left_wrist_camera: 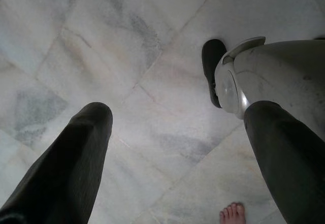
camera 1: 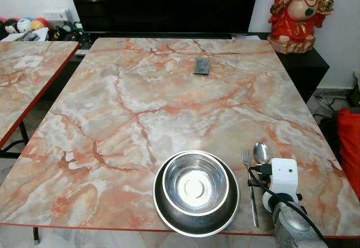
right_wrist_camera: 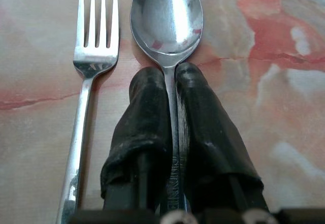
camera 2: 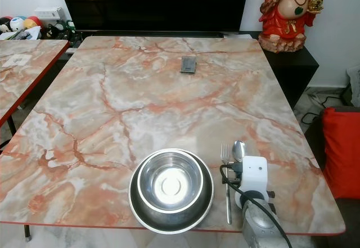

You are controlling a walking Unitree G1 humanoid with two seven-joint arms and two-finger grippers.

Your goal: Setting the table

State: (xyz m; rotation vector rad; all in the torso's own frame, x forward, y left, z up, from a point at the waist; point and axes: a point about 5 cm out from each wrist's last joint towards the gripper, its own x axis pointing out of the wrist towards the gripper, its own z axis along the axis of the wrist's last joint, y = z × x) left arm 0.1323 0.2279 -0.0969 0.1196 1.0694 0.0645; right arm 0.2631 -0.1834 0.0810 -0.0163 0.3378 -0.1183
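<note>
Both head views are taken from above the near edge of the marble table (camera 1: 140, 102), angled forward and down toward the dark screen (camera 1: 163, 3) at 12 o'clock. The same tabletop is shared by both, just shifted a bit sideways; the bowl (camera 1: 196, 187) is seen at 6 o'clock. The right wrist view is set super close and low over the tabletop, aimed along the spoon (right_wrist_camera: 167, 18) and fork (right_wrist_camera: 94, 41). The left wrist view is pointed down at the tiled floor (left_wrist_camera: 117, 46).
</note>
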